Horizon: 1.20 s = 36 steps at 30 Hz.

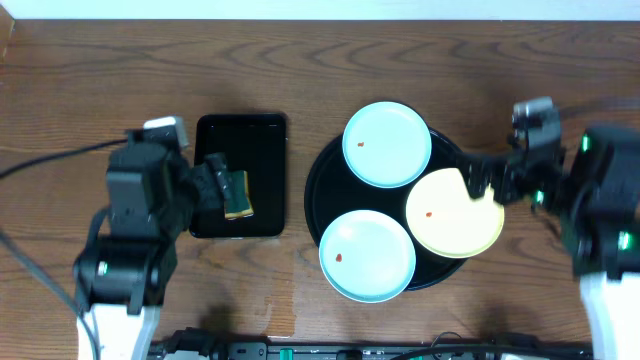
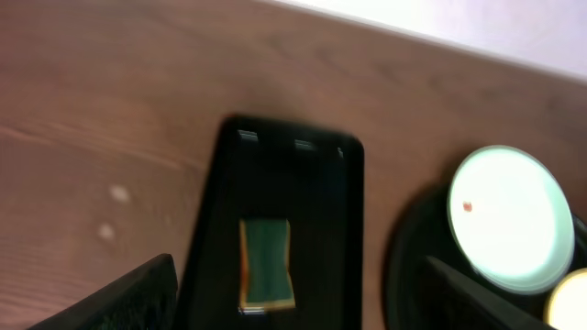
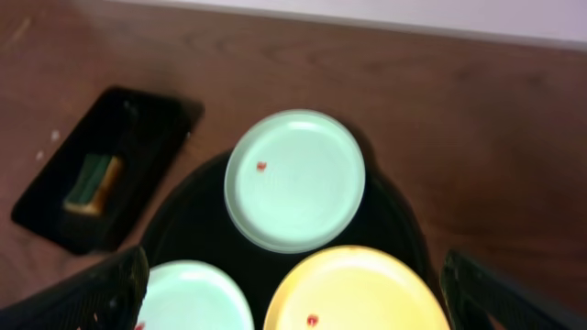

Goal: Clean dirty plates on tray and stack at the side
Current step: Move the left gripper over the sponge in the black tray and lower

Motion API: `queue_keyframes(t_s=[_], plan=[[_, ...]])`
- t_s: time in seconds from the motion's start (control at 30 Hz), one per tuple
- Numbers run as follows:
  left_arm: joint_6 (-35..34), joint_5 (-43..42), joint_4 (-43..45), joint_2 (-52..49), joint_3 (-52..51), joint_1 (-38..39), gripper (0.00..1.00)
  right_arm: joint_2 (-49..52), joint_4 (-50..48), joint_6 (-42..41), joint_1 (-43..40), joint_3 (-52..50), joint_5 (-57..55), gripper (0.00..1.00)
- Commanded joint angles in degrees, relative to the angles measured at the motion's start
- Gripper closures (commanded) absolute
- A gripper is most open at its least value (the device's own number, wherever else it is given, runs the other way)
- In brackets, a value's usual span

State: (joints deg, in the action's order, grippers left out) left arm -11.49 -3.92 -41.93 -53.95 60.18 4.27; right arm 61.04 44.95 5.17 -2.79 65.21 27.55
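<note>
The rear mint-blue plate (image 1: 387, 144), front mint-blue plate (image 1: 367, 255) and pale yellow plate (image 1: 455, 212), all round and red-specked, lay on the large round black tray (image 1: 318, 185). The right fingers (image 3: 103, 295), spread wide and empty, hung over the yellow one's rim. The left fingers (image 2: 138, 295), likewise wide and empty, hung above a green-and-yellow sponge (image 1: 238, 195) in a rectangular black tray (image 1: 262, 150) on the wooden worktop (image 1: 80, 90).
</note>
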Motion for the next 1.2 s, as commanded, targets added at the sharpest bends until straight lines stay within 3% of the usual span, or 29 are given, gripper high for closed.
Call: queue_keyframes(t_s=[0.0, 0.17, 0.23, 0.3, 0.37, 0.43, 0.47, 0.63, 0.7, 0.77, 0.87, 1.03, 1.17], plan=[[1.38, -6.34, -0.94, -3.63, 2.21, -0.09, 0.17, 8.17, 2.97, -0.50, 0.26, 8.37, 3.02, 0.01], [-0.81, -11.91, -1.57, -5.79, 2.19, -0.09, 0.17, 14.99, 3.52, -6.54, 0.24, 10.95, 14.82, 0.01], [-0.94, -11.74, -1.38, -6.29, 2.19, -0.09, 0.17, 16.59, 3.21, -7.06, 0.24, 10.95, 15.17, 0.01], [-6.08, -7.54, -2.16, -7.52, 2.19, -0.09, 0.17, 17.92, 3.37, -7.02, 0.26, 10.95, 15.06, 0.01], [-13.70, -2.91, -4.31, -9.77, 2.05, -0.09, 0.17, 18.95, 3.78, -7.04, 0.28, 10.95, 13.33, 0.01], [-15.93, -3.04, -5.90, -12.83, 1.86, 0.07, 0.17, 19.76, 4.42, -7.04, 0.70, 10.95, 9.90, 0.13], [-16.39, -3.23, -6.58, -14.45, 1.86, 0.17, 0.17, 20.02, 4.83, -7.06, 1.09, 10.95, 7.87, 0.18], [-14.58, -6.36, -7.45, -20.09, 1.86, 0.22, 0.18, 20.70, 6.51, -9.57, 4.61, 10.91, -1.46, 0.21], [-10.34, -6.32, -6.84, -22.32, 1.86, 0.83, 0.26, 20.74, 6.88, -9.90, 6.58, 10.86, -4.94, 0.23], [-7.28, -5.22, -6.38, -25.09, 1.86, 1.68, 0.27, 20.74, 7.15, -11.02, 8.70, 10.86, -9.20, 0.27], [-6.99, -1.86, -5.31, -29.42, 1.86, 2.89, 0.32, 20.74, 7.10, -13.68, 10.99, 10.86, -13.68, 0.30], [-8.55, 7.17, -4.44, -38.62, 1.86, 3.58, 0.59, 20.74, 7.21, -16.81, 12.31, 10.86, -17.18, 0.36], [-8.50, 7.17, -0.85, -45.33, 1.86, 3.56, 0.65, 20.74, 7.41, -17.14, 12.31, 10.86, -17.20, 0.36]])
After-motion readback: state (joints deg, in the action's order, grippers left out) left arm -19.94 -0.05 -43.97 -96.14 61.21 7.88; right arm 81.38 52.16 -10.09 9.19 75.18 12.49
